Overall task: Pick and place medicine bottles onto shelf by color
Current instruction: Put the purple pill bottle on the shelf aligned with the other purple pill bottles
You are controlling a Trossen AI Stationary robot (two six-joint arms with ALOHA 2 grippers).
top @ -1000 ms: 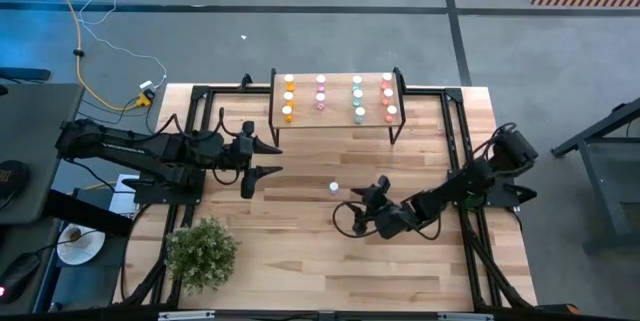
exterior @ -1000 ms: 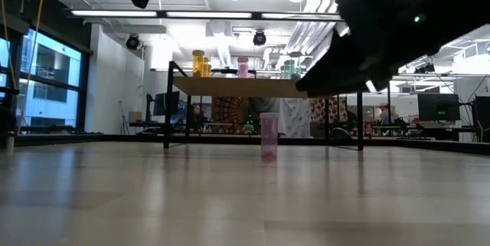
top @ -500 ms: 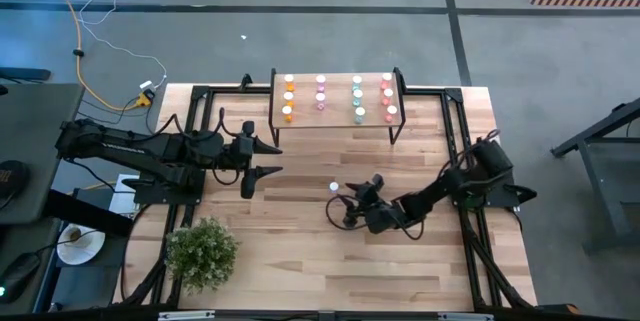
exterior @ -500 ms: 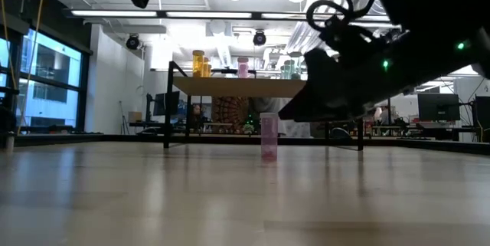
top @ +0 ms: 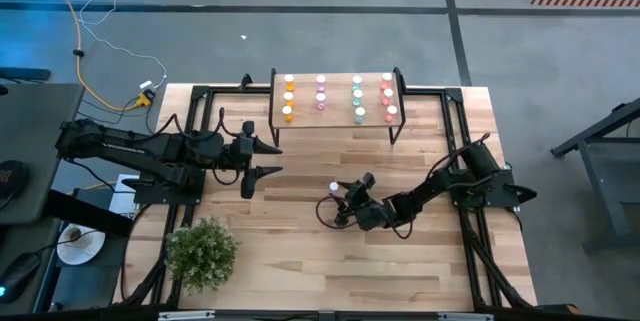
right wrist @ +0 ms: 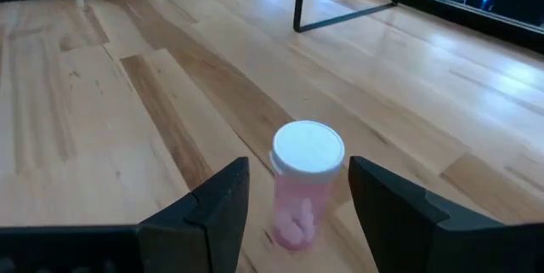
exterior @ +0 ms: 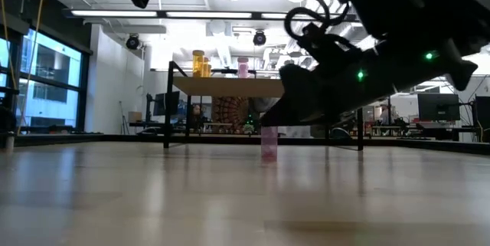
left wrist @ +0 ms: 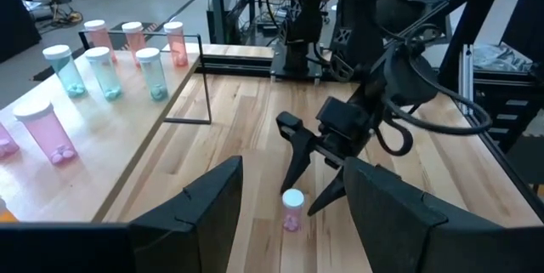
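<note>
the right gripper [top: 334, 203] has its jaws apart, one finger to each side of a lone pink bottle [top: 333, 189] with a white cap, standing upright on the table [top: 300, 261] in front of the shelf [top: 337, 119]. in the right wrist view the bottle [right wrist: 302, 184] sits between the two dark fingers [right wrist: 208, 213], with a gap on each side; nothing is clamped. from the low view the gripper's bulk hides the bottle's top, and only its lower body [exterior: 269, 146] shows.

the left gripper [top: 272, 159] also has its jaws apart and holds nothing. it waits over the table's left part, well apart from the bottle.

on the shelf stand eleven bottles in four columns by colour: three orange [top: 288, 97], two pink [top: 321, 92], three teal [top: 357, 98], three red [top: 387, 95]. the pink column's front spot is bare. in the left wrist view only some of these bottles show and the shelf is cut off at the edge.

one potted plant [top: 201, 251] stands near the table's front left corner. bare wood lies between the bottle and the shelf, and across the table's front.
</note>
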